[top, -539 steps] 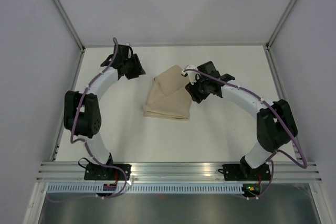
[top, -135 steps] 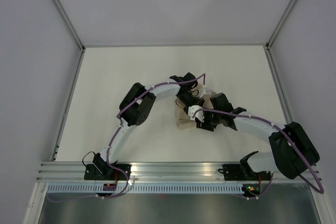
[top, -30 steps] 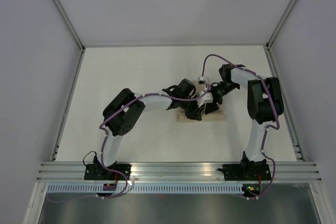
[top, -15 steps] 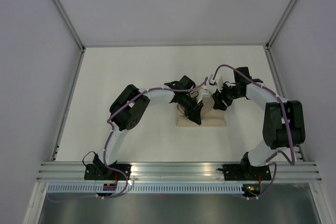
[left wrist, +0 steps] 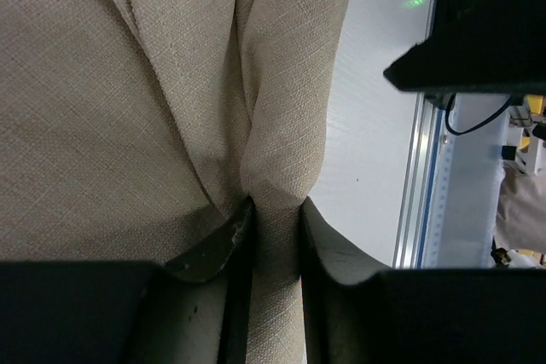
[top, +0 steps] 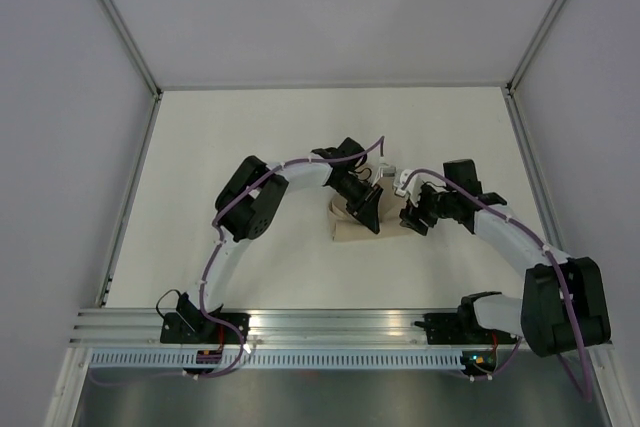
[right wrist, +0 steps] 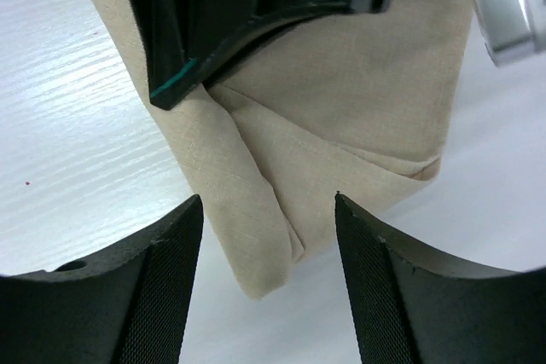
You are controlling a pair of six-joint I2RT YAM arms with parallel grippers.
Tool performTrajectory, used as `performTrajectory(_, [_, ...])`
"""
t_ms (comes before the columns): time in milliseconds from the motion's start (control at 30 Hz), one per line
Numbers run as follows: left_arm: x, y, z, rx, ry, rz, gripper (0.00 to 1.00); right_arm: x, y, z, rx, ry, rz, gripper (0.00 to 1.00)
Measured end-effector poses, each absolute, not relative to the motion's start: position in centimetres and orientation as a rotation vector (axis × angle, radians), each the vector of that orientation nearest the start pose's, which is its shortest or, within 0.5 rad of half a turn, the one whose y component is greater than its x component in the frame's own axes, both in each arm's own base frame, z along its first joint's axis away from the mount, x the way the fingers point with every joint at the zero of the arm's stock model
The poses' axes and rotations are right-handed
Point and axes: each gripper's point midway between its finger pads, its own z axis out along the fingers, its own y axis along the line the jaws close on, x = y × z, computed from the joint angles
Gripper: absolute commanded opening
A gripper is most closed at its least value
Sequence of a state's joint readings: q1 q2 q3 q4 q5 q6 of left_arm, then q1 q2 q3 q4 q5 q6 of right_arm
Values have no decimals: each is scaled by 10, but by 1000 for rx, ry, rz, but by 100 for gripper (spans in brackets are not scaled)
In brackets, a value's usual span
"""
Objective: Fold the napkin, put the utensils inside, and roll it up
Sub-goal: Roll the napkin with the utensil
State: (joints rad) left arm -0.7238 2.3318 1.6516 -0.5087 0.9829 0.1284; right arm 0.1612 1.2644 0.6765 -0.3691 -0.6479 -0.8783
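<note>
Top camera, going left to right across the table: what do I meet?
Left arm's elbow → left gripper → right gripper → right arm's elbow. The napkin lies under both grippers, so it has no clear place.

napkin [top: 344,231] on table [top: 230,137], L gripper [left wrist: 275,215] on it, R gripper [right wrist: 269,210] beside

Overhead, we find the napkin [top: 343,232] partly hidden beneath the left gripper [top: 366,213]; both wrist views crop its edges.
</note>
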Motion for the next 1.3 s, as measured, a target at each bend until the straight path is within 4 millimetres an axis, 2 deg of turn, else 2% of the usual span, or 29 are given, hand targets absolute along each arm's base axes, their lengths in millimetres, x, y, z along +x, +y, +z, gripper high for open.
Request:
performTrajectory(333, [248,-410,18,1289,2425,-1635,5,232,165,45,-1587,1684,331,71])
performTrajectory(433, [249,-409,18,1272,2447,-1661,6,231,169,37,-1615,1643,263,72])
performTrajectory(667, [246,-405,18,1239,2514,-1696,6,241,178,33,-1641,1568,135,68])
performTrajectory(833, [244,-402,18,1222,2556,-1700,8,246,180,28,-1651,1557,87,59])
performTrajectory(967, [244,-400,18,1209,2582,-1706,20,248,180,24,-1661,1559,70,43])
performTrajectory(1000, [243,-400,18,1208,2586,-1706,23,248,180,23,-1665,1560,68,33])
performTrajectory(1033, [243,-400,18,1207,2589,-1705,29,249,179,22,-1669,1555,62,30])
performTrajectory(1133, [244,-399,18,1203,2594,-1703,37,251,180,23,-1672,1550,56,28])
performTrajectory(1300, [245,-398,20,1200,2598,-1686,41,251,183,23,-1687,1558,72,23])
